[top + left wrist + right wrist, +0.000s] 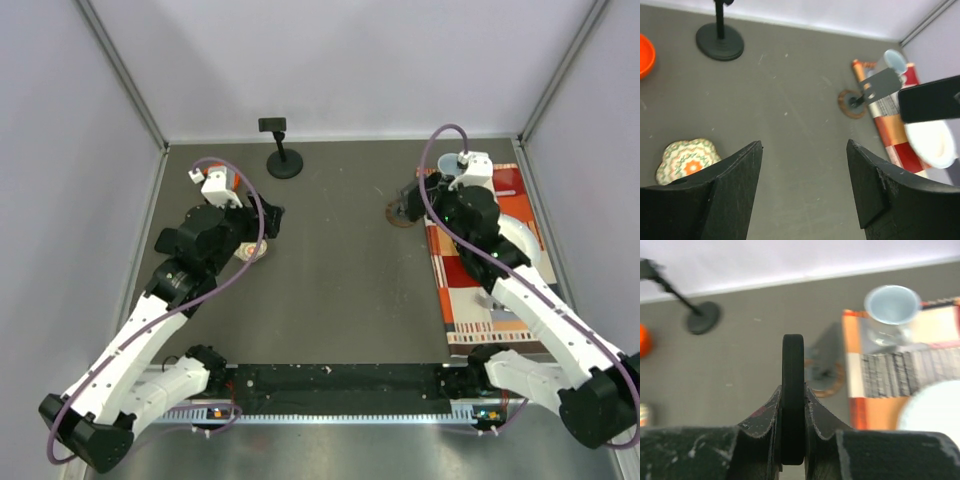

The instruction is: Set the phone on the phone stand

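My right gripper (793, 390) is shut on the phone (793, 365), which shows edge-on as a thin black slab held upright above the table. In the left wrist view the phone (932, 98) is a black rectangle at the right. Another stand (285, 165), with a round black base, thin stem and small head, stands at the back wall left of centre; it also shows in the left wrist view (720, 42) and the right wrist view (702, 317). My right gripper (428, 195) is far to its right. My left gripper (804, 145) is open and empty over bare table.
The brown-footed phone stand with a grey plate (403, 212) stands just below the phone, beside an orange patterned mat (490, 290). A pale cup (892, 305) and a white round object (935, 410) sit on the mat. A flower-patterned dish (687, 159) and an orange object (644, 55) lie at the left.
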Motion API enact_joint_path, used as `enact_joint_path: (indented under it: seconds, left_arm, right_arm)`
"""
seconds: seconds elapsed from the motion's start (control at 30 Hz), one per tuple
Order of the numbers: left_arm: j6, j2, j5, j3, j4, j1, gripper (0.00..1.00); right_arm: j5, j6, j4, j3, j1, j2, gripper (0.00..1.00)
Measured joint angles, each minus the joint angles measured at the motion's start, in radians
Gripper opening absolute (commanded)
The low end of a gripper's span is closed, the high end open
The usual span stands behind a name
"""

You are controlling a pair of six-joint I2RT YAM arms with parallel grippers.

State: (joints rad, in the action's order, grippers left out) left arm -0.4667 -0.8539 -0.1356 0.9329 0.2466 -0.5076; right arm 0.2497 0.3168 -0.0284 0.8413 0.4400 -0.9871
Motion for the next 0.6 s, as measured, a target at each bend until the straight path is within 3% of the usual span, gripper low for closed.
enact_joint_path:
  seconds: [0.13,0.27,0.6]
  left_arm:
    - [0.047,-0.017,-0.007,-0.034,0.019,0.0,0.76]
    - [0.076,-0.032,0.046,-0.058,0.008,0.0,0.78]
    - [0.132,-0.079,0.17,-0.065,-0.029,0.0,0.79]
  right_arm:
    - [0.132,-0.057,-0.024,0.045,-0.021,-0.105,0.0]
    - [0.123,-0.071,0.008,0.08,-0.079,-0.196,0.0]
    - [0.048,-0.066,0.148,0.069,-0.131,-0.235,0.0]
